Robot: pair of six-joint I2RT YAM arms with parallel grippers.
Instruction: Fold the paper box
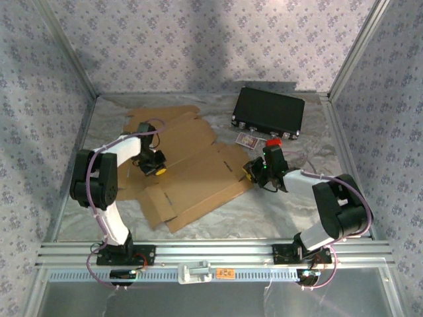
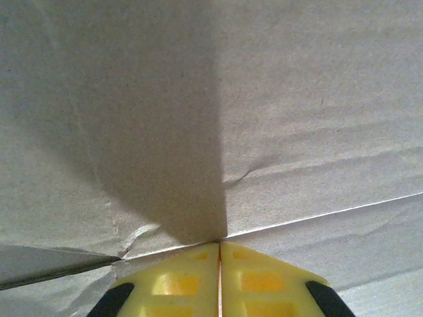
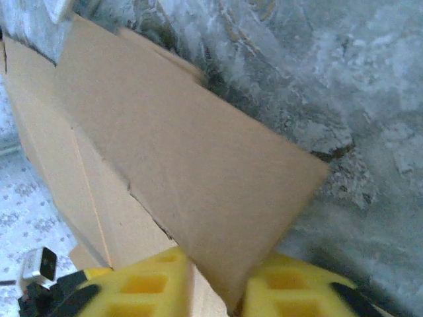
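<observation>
Left hand is pinched right shut, yellow fingertips meeting with nothing between them, tips down on a crease of the paper box. That wrist view gives plain cardboard and fold lines up close. The overhead view gives the whole sheet, spread flat and unfolded left of centre on the worktop. Over to the right hand: closing on a flap at the sheet's right edge, cardboard between its fingers, the flap tilted up off the silvery surface. Black case sits upper right, apart from the box. Open worktop lies lower right.
</observation>
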